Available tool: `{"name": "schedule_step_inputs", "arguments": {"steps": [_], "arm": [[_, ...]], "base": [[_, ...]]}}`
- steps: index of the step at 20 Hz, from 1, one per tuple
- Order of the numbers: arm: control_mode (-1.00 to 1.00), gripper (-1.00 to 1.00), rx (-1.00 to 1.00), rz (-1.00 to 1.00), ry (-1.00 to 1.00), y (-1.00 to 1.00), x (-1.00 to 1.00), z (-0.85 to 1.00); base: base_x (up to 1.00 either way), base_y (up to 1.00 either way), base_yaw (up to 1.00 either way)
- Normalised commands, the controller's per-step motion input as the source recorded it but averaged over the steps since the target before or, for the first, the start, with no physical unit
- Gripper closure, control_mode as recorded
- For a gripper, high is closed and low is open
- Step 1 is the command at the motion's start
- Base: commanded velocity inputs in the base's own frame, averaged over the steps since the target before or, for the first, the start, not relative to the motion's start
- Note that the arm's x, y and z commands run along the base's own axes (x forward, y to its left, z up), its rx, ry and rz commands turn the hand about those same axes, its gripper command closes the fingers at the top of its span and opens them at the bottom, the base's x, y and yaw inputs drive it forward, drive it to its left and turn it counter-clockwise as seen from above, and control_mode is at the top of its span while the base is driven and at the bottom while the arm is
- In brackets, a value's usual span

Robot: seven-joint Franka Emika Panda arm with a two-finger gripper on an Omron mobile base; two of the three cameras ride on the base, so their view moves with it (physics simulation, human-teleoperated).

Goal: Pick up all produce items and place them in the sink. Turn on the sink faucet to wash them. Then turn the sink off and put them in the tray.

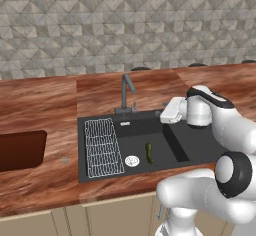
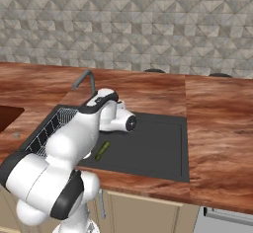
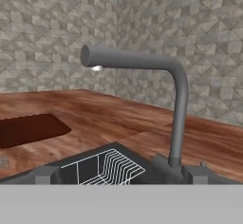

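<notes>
Left base view has my tool [image 1: 164,115] held over the back edge of the sink [image 1: 200,152], just right of the sink faucet [image 1: 125,94], and its jaws stand released with nothing between them. Down in the basin, the cucumber [image 1: 149,152] lies on the black floor near the front edge, just right of the round silver drain [image 1: 132,161]. A white wire rack [image 1: 102,147] fills the sink's left end. On the tabletop [image 1: 45,105], the dark brown tray [image 1: 20,150] sits at the left edge, well apart from the sink. Through my hand view, the faucet's stem rises at right and its spout [image 3: 128,59] reaches left above the rack.
</notes>
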Motion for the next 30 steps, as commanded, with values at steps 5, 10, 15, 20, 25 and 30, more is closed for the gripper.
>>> {"name": "schedule_step_inputs", "arguments": {"steps": [5,10,15,20,25,30], "arm": [[-1.00,-1.00,0.00,0.00,0.00,0.05,0.15,0.00],[-1.00,-1.00,0.00,0.00,0.00,0.01,0.17,0.00],[-1.00,-1.00,0.00,0.00,0.00,0.00,0.17,-0.01],[-1.00,-1.00,0.00,0.00,0.00,0.01,0.15,-0.03],[-1.00,-1.00,0.00,0.00,0.00,0.03,0.16,-0.05],[-1.00,-1.00,0.00,0.00,0.00,0.05,0.19,-0.09]], "base": [[0.00,0.00,0.00],[0.00,0.00,0.00],[0.00,0.00,0.00],[0.00,0.00,0.00],[0.00,0.00,0.00],[0.00,0.00,0.00]]}}
